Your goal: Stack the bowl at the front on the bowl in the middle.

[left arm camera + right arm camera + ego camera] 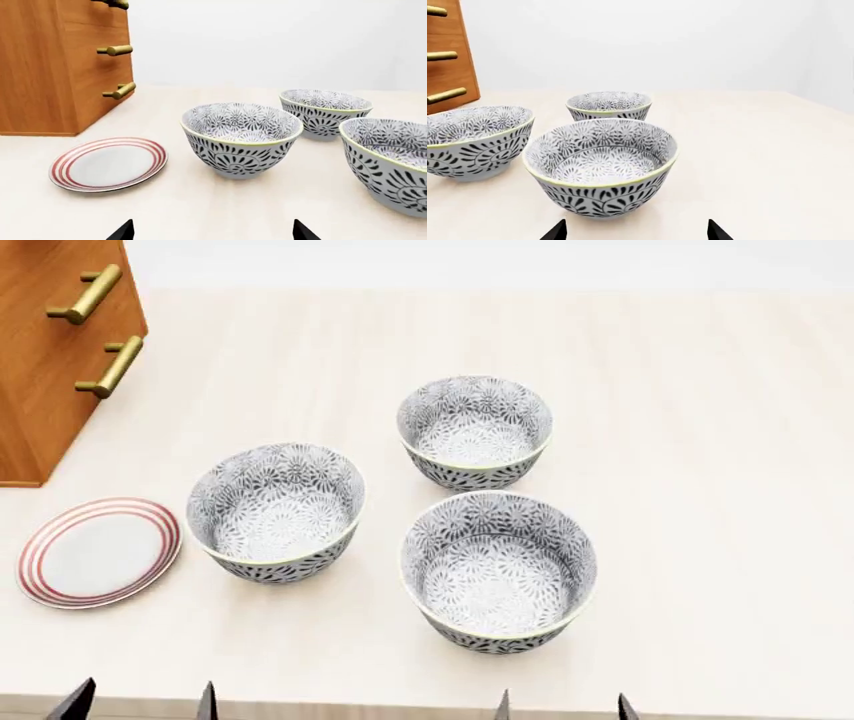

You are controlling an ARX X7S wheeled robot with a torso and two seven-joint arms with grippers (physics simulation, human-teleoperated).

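Three look-alike grey-flowered bowls stand on the pale table. The bowl at the front (498, 570) (600, 165) (390, 160) is nearest me, on the right. The bowl in the middle (276, 510) (240, 137) (474, 140) stands to its left, a little further back. A third bowl (475, 430) is the farthest. My right gripper (563, 707) (637, 232) is open at the table's near edge, just short of the front bowl. At the near left my left gripper (140, 705) (213, 232) is open as well, facing the middle bowl. Neither holds anything.
A flat red-ringed plate (96, 552) (109, 163) lies left of the middle bowl. A wooden drawer cabinet (54, 340) (53, 65) with brass handles stands at the back left. A white wall lies behind the table.
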